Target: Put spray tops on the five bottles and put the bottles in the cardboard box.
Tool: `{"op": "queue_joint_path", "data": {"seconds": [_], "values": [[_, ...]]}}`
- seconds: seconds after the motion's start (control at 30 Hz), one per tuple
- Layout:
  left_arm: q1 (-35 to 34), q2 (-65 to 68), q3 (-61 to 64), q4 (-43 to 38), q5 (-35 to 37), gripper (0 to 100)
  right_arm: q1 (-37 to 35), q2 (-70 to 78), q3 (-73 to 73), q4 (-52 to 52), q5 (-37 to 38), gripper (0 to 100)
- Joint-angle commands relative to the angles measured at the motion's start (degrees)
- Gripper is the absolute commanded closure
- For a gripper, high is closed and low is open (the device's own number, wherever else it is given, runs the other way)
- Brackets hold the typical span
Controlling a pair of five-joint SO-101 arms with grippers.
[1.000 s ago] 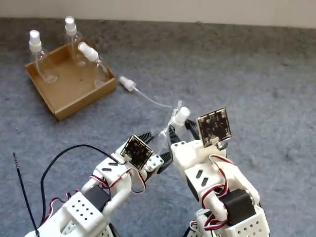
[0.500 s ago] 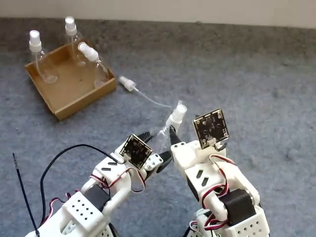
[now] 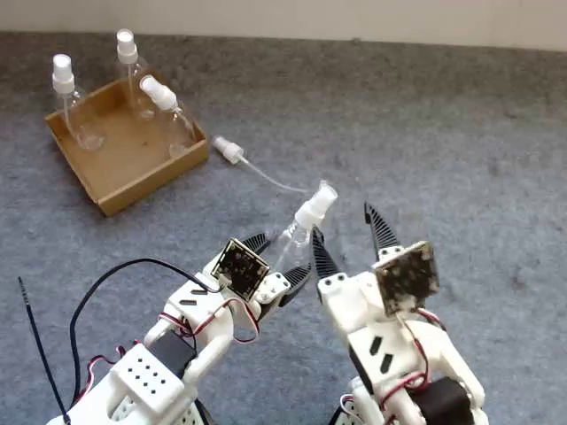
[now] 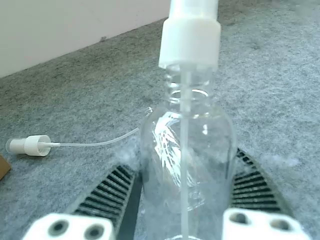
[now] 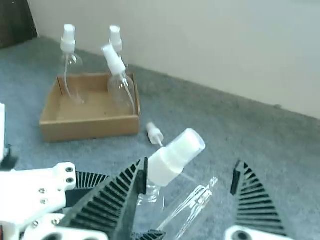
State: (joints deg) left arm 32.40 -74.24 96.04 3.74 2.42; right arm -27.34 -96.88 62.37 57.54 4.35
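Observation:
A clear bottle (image 3: 288,241) with a white spray top (image 3: 315,205) on its neck is tilted above the carpet, and my left gripper (image 3: 282,257) is shut on its body. The left wrist view has the bottle (image 4: 187,150) squeezed between both fingers, the top (image 4: 190,37) sitting on the neck threads. My right gripper (image 3: 341,221) stands open just right of the top, touching nothing. Its fingers (image 5: 120,200) flank the top (image 5: 175,155). The cardboard box (image 3: 151,184) at the far left holds three capped bottles (image 3: 168,111). A loose spray top (image 3: 229,149) with its tube lies beside the box.
Grey carpet covers the table, with free room to the right and in the middle. A black cable (image 3: 80,319) loops at the near left by the left arm. A clear glassy shape (image 5: 192,205) shows low between the right fingers; I cannot tell what it is.
The right gripper let go of the spray top, opened, and rose a little. The top stays on the bottle held by the left gripper.

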Motion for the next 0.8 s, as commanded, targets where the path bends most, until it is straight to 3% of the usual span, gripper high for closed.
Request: {"op": "queue_joint_path", "data": {"seconds": [0.0, 0.43, 0.77], "values": [[-0.48, -0.75, 1.45, -1.41, 0.53, 89, -0.48, -2.07, 2.77, 0.66, 1.93, 75.5], [-7.25, -0.75, 0.84, -1.58, 0.62, 90, -0.22, -2.42, 12.0, -3.3, 2.02, 75.6], [-16.04, -0.84, 1.45, -10.02, 0.79, 90, -0.13, -2.42, 24.31, -13.49, 1.76, 79.1]]}}
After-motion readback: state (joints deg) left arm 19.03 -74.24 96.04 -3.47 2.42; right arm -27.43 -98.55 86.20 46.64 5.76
